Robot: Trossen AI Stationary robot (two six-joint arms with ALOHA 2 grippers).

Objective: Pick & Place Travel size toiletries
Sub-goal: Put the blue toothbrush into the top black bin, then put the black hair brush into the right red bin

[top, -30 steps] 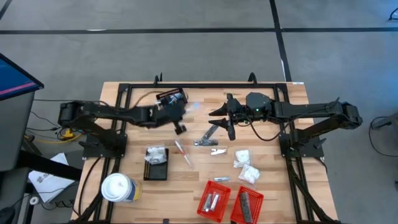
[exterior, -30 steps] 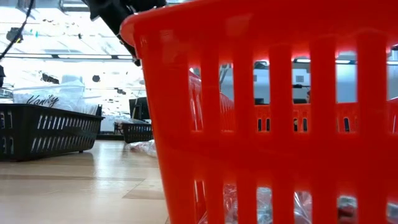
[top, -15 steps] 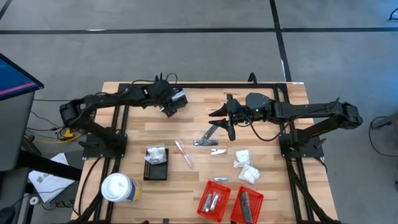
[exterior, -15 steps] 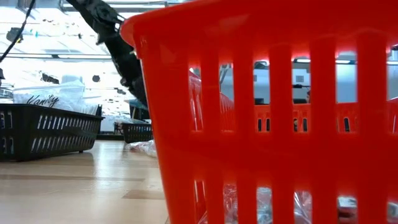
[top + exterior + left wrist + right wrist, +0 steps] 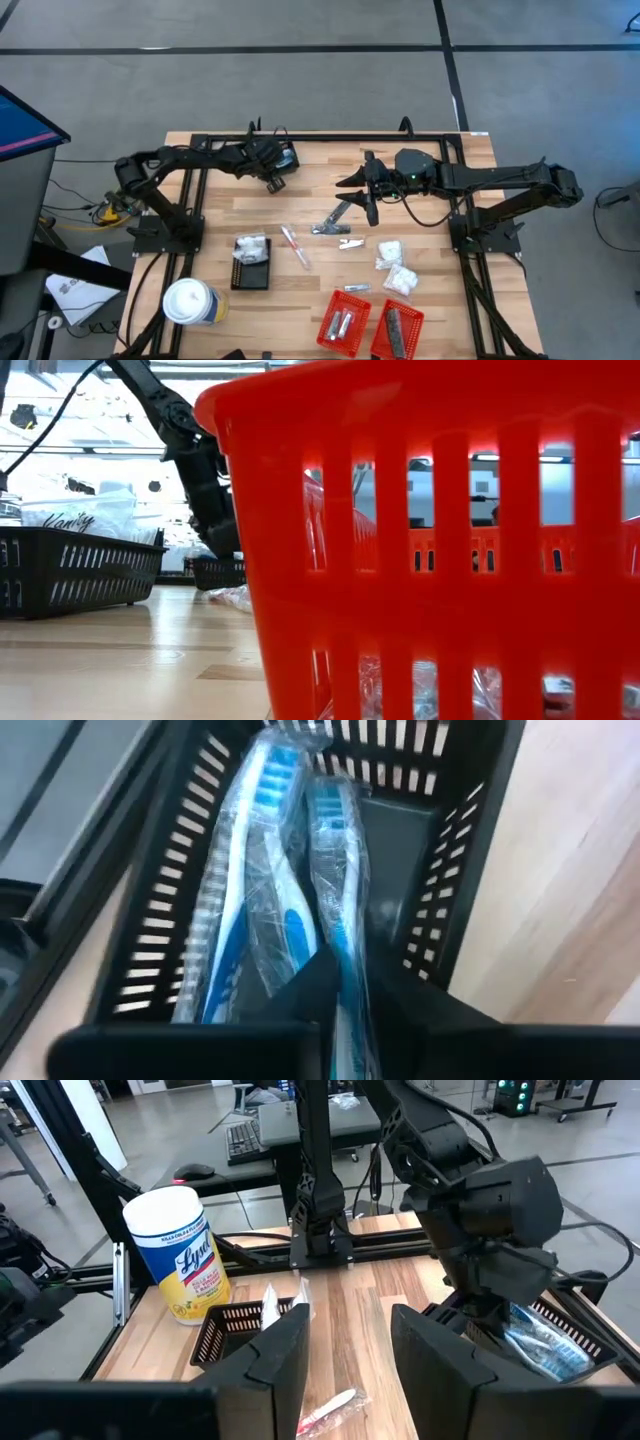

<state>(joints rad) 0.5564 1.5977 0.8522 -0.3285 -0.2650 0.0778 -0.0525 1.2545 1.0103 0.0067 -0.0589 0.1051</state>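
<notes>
At the table's far left stands a black slotted basket point(image 5: 284, 158) with three clear-wrapped blue toothbrushes point(image 5: 262, 870) in it. My left gripper point(image 5: 272, 176) hangs over it, shut on one of them. My right gripper point(image 5: 364, 192) hovers open above mid-table, holding nothing. Below it on the wood lie silvery and dark pieces point(image 5: 336, 218), a thin pinkish tube point(image 5: 293, 243) and white packets point(image 5: 396, 268). The low view shows only my left arm point(image 5: 200, 480) behind a red basket point(image 5: 430, 540). My left gripper pinches the right-hand wrapped toothbrush by its handle end point(image 5: 343, 982) between its two fingers. The fingers point(image 5: 300, 995) slant down from above into the basket. The brush runs on away from them, its head end point(image 5: 330, 810) lying in the basket beside the other two brushes.
Two red baskets point(image 5: 343, 322) point(image 5: 398, 330) with items stand at the near edge. A second black basket point(image 5: 250, 264) holds white packets. A white wipes canister point(image 5: 188, 302) stands at the near left. Black frame rails point(image 5: 330, 137) run along the far edge.
My left gripper has swung toward the table's far left and sunk, tipping more steeply down, and has carried the wrapped toothbrush from mid-table into the far black basket. My right gripper has kept still.
</notes>
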